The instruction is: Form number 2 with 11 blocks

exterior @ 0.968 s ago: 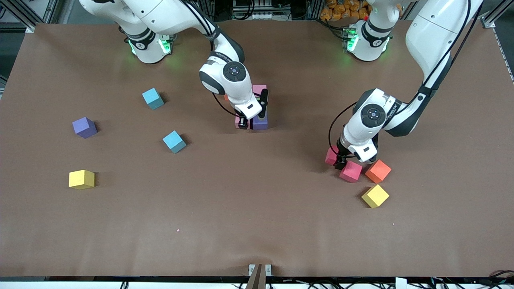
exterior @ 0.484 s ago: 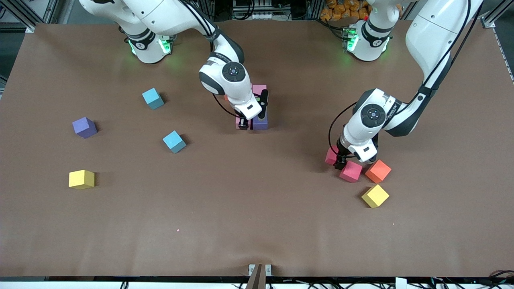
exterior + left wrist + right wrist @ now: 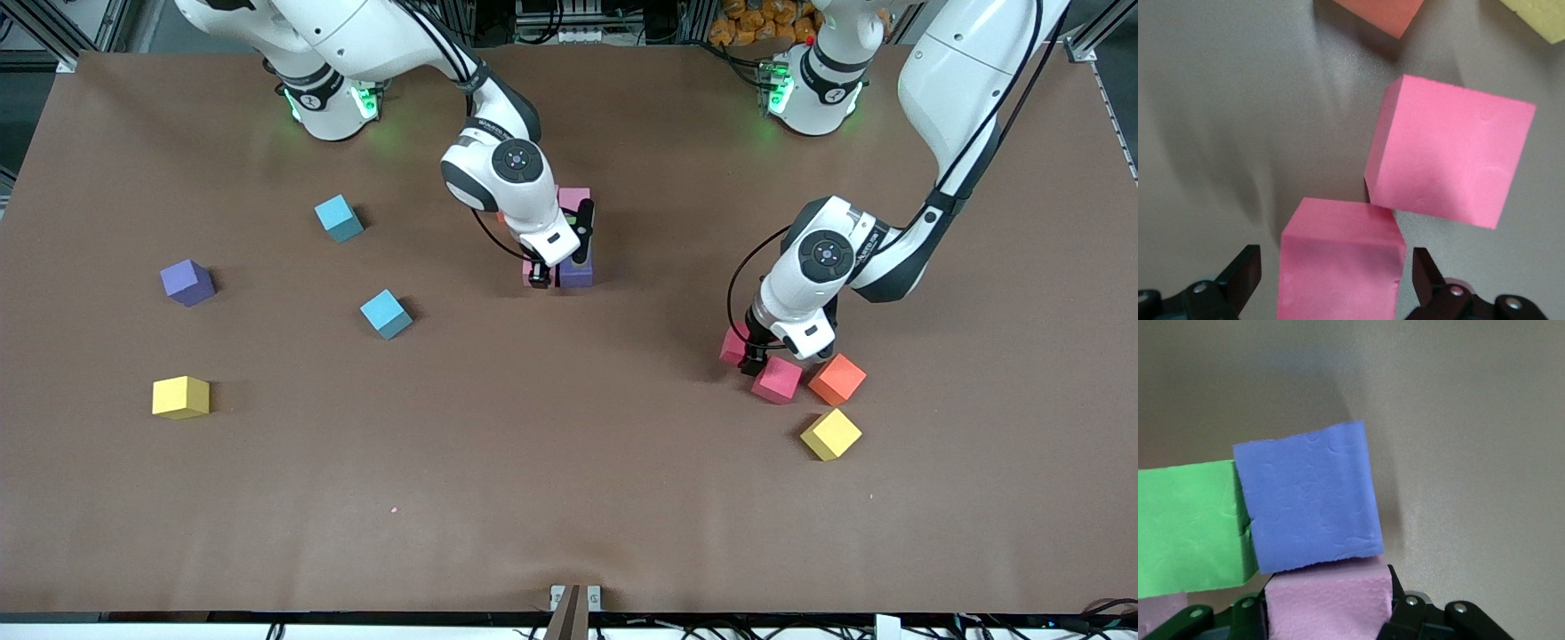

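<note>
Over at the right arm's end of the table [image 3: 107,498], loose blocks wait: a purple block [image 3: 188,283], a yellow block [image 3: 180,396] nearest the front camera, and two cyan blocks [image 3: 339,218] [image 3: 386,313], all well apart.

Mid-table, the right tool [image 3: 558,256] is down at the half-built number 2 [image 3: 574,267], narrowed onto a pale pink block [image 3: 1328,603]. The front view buries this under the wrist; the right wrist view gives it away, with the pink cube pinched between the jaws, pressed edge-on to the built purple block [image 3: 1308,497], and a green block [image 3: 1188,527] beside that.

Toward the left arm's end, the left tool [image 3: 756,356] stands wide, jaws straddling a crimson block [image 3: 1338,260] without touching it. The left wrist view shows clear gaps on both sides and a second crimson block [image 3: 1448,157] corner to corner with the first, a tight spot the front view hides. An orange block [image 3: 837,378] and another yellow block [image 3: 830,434] sit just beside.

These cubes look like matte foam: light, a little squashy, grippy rather than slick, nothing fragile. I judge the best hold is square across two flat sides, low on the cube, squeezing gently so it doesn't deform or twist, and minding that neighbour as the jaws come in.
</note>
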`<state>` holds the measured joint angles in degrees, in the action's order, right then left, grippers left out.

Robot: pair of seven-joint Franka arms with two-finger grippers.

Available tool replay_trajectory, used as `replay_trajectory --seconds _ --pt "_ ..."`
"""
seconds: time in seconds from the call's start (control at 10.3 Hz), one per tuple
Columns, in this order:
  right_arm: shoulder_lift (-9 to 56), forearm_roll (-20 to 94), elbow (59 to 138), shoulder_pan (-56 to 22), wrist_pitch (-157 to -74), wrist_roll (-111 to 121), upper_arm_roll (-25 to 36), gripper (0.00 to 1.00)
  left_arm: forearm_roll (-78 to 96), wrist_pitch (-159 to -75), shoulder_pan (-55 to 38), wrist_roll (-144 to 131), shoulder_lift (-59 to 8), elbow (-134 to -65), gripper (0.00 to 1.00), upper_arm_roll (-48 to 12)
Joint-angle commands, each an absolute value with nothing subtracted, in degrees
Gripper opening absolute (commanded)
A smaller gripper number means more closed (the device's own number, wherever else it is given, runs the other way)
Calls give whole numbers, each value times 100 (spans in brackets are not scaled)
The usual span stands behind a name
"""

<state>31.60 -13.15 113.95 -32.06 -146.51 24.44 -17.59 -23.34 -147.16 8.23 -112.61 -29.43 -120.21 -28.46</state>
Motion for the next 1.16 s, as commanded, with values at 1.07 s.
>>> replay_trajectory --seconds 1.07 --pt "3208 -1380 11347 -3234 -14722 2347 -1793 37 -2505 -14695 826 -11347 -2979 -11971 100 -2865"
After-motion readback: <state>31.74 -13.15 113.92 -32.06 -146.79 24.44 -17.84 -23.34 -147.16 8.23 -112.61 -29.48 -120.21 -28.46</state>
